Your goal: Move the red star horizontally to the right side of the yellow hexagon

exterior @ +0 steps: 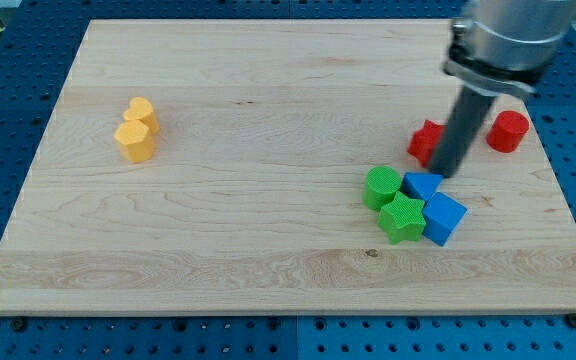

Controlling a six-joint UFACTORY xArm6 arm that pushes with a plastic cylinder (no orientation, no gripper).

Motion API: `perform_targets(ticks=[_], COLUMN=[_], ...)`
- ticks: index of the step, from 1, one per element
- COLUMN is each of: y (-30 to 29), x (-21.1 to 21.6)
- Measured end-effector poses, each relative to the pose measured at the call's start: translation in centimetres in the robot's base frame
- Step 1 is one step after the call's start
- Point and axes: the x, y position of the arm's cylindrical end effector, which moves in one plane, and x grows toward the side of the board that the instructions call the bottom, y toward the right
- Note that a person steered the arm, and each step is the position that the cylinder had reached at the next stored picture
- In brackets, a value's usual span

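The red star lies at the view's right, partly hidden behind my rod. My tip rests just to the star's lower right, touching or almost touching it. The yellow hexagon sits far off at the view's left, with a second yellow block touching it just above. The star is far to the right of the hexagon and at about the same height in the view.
A red cylinder stands right of my rod. Below my tip is a cluster: a green cylinder-like block, a green star, and two blue blocks. The wooden board lies on a blue perforated table.
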Motion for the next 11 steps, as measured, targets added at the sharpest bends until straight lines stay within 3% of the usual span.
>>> perform_targets(ticks=[1,2,3,5,6,7,8,9,11], y=[3.2,10.3,11.8,-5.6,-4.6,1.3,3.0,-1.9,-19.9], x=[-0.7,-0.3,-1.4,-3.1,-3.2,-3.2,-5.6,-7.3,-3.8])
